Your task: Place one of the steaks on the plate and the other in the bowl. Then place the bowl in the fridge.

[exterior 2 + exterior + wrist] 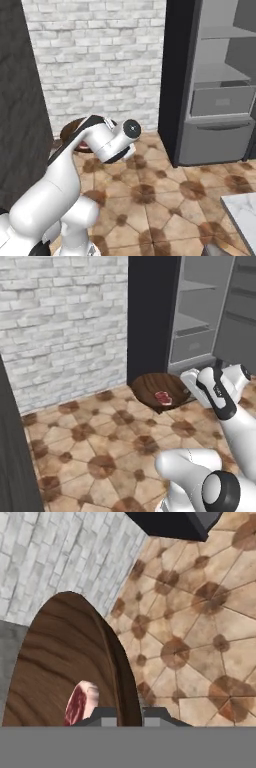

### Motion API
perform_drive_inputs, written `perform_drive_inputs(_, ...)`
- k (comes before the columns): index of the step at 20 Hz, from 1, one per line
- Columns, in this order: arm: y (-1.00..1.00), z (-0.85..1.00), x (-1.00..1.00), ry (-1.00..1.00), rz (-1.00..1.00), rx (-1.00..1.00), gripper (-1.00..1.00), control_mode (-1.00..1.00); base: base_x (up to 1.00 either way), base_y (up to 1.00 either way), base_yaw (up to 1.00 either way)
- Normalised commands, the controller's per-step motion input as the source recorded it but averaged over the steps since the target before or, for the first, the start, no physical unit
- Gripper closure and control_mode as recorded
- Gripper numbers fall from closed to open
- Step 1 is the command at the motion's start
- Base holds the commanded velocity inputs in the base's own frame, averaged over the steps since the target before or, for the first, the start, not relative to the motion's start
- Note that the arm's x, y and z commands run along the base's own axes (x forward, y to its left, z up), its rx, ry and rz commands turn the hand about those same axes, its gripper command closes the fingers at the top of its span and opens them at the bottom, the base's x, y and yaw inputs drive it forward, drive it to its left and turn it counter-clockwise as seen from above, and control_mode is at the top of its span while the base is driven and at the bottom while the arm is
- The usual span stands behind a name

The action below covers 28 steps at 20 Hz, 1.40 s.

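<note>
A: Tool (129, 716) first: how does it stand?
B: Clamped on the rim of the bowl (65, 662), carried above the floor (200, 637); one steak (80, 704) lies inside, just beside the tips
A: Handling?
B: Stiff wood, probably light; rim grip lets it tip, steak may slide. Fridge (200, 316) stands open ahead

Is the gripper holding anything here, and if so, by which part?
Yes: the gripper is shut on the wooden bowl, pinching its rim. One steak lies inside the bowl.
</note>
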Motion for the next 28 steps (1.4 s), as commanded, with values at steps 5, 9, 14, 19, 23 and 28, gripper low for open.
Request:
perform_drive_inputs(5, 0.00, 0.00, 0.00, 0.00, 0.00, 0.00, 1.00, 1.00, 1.00, 0.13, -0.38)
perform_drive_inputs(9, 0.00, 0.00, 0.00, 0.00, 0.00, 0.00, 1.00, 1.00, 0.90, -0.02, -0.46)
perform_drive_inputs(14, 0.00, 0.00, 0.00, 0.00, 0.00, 0.00, 1.00, 1.00, 1.00, 0.00, -0.50)
perform_drive_inputs(19, 0.00, 0.00, 0.00, 0.00, 0.00, 0.00, 1.00, 1.00, 1.00, 0.00, -0.50)
perform_drive_inputs(23, 0.00, 0.00, 0.00, 0.00, 0.00, 0.00, 1.00, 1.00, 1.00, 0.00, -0.46)
perform_drive_inputs(28, 0.00, 0.00, 0.00, 0.00, 0.00, 0.00, 1.00, 1.00, 1.00, 0.00, -0.40)
